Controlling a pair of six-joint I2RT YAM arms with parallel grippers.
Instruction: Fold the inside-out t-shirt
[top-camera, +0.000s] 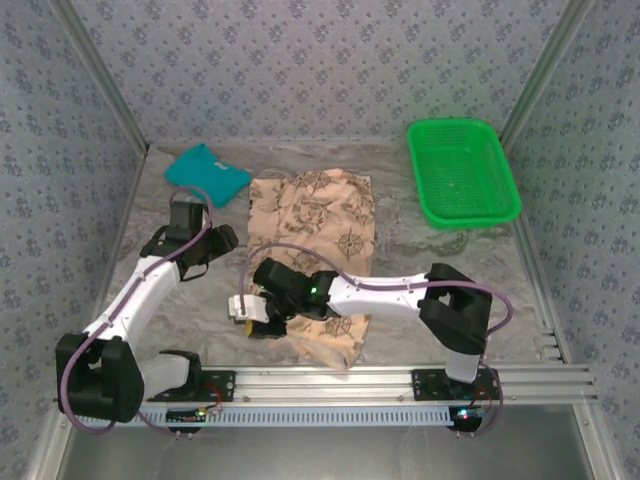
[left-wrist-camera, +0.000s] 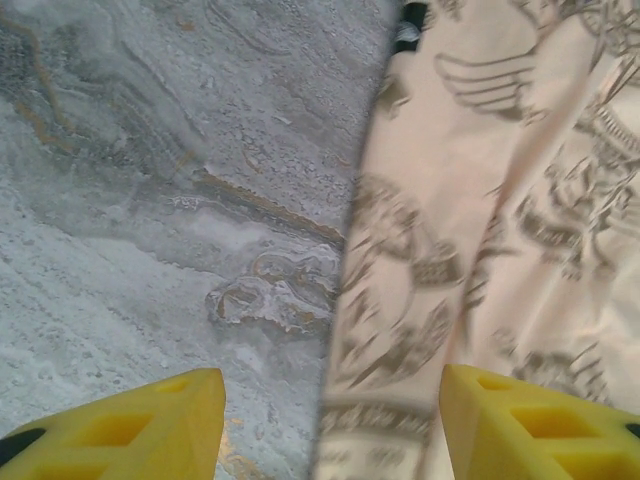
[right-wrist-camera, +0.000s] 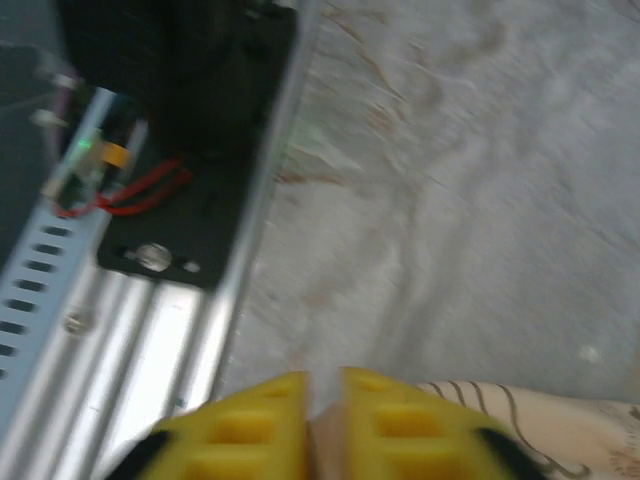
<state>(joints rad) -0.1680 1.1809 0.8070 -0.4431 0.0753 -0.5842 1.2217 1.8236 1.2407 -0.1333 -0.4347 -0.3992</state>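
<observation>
The inside-out t-shirt (top-camera: 318, 222) lies lengthwise on the marbled table, peach with dark nautical prints, its near end bunched by the front rail. My right gripper (top-camera: 245, 314) reaches across to the near left edge of the shirt. In the right wrist view its yellow fingers (right-wrist-camera: 322, 425) are raised above the table near the peach cloth (right-wrist-camera: 560, 430). My left gripper (top-camera: 222, 240) hovers at the shirt's left edge. It is open (left-wrist-camera: 330, 425), one finger over bare table and the other over the printed cloth (left-wrist-camera: 480, 200), with nothing held. A small dark label (left-wrist-camera: 408, 25) shows at that edge.
A folded teal shirt (top-camera: 205, 172) lies at the back left. A green basket (top-camera: 512, 190) stands at the back right. The aluminium rail (top-camera: 400, 384) runs along the near edge, close to the right gripper in the right wrist view (right-wrist-camera: 120, 330).
</observation>
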